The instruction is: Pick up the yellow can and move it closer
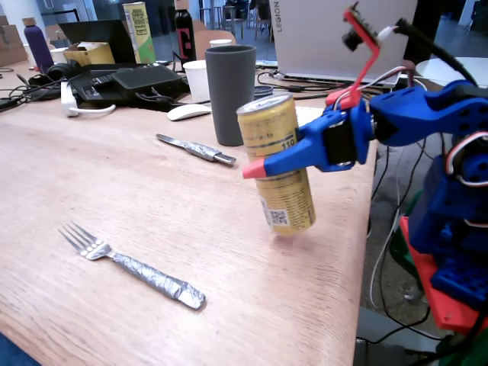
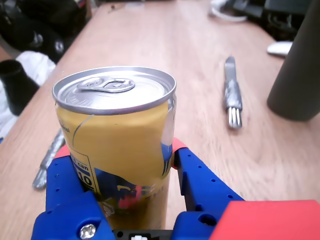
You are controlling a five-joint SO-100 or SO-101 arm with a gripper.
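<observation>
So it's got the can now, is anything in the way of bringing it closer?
Nothing visible. The fingers grip the can, which is tilted and seemingly lifted. The table towards the near edge looks bare; the fork lies off to the left, the grey cup behind.

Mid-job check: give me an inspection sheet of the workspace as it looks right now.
Surface: wooden table, bare around the can.
Job's things: yellow can gripped mid-body, tilted, its base apparently just off the table; top unopened in the wrist view.
Clutter: foil-wrapped fork, foil-wrapped knife, dark grey cup, white mouse, white cup, yellow-green carton, purple bottle.
Grippers: gripper shut on the can, blue fingers on either side.
Cables: black leads hang off the table's right edge beside the arm base.
Surroundings: laptop behind the arm.
</observation>
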